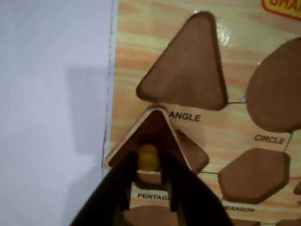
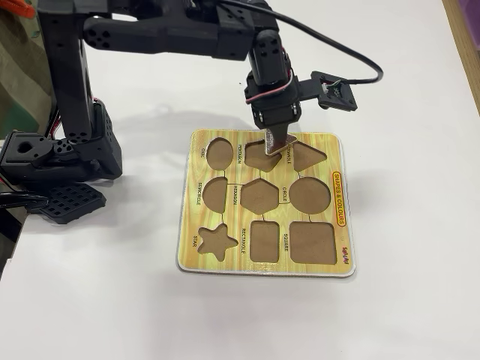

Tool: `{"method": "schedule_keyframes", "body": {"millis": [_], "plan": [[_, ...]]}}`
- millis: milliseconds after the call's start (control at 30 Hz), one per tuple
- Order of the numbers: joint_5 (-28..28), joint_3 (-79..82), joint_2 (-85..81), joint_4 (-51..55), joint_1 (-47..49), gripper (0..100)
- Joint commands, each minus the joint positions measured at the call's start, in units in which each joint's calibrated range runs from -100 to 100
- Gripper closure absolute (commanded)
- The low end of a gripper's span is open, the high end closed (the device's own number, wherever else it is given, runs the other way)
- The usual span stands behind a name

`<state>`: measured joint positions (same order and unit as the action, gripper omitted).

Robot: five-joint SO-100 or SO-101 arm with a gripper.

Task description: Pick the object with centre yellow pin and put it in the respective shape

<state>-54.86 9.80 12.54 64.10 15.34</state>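
Evidently the black two-finger hand [image 1: 149, 181] grips the yellow knob of the small dark maroon wooden triangle [image 1: 151, 132], holding it tilted just short of the triangular recess [image 1: 188, 66] ahead in the pale wood-grain shape board [image 2: 191, 247], presumably to line up its corners.

In the fixed view the puzzle board [image 2: 225, 264] lies on the table [image 2: 405, 300], right of the arm's base [image 2: 60, 157] — the gripper [image 2: 276, 139] over its far edge holds the triangle piece [image 1: 151, 136] between pentagon recess [image 2: 262, 156] and triangle recess [image 2: 307, 155]
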Motion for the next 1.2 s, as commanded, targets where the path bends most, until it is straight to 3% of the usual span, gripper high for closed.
{"method": "schedule_keyframes", "body": {"millis": [0, 200, 1167], "plan": [[1.78, -1.53, -2.58, -0.48, -1.47, 96], [5.28, -1.62, -2.33, -5.24, -1.67, 96], [4.55, -10.52, 6.87, -5.84, -7.72, 96]]}}
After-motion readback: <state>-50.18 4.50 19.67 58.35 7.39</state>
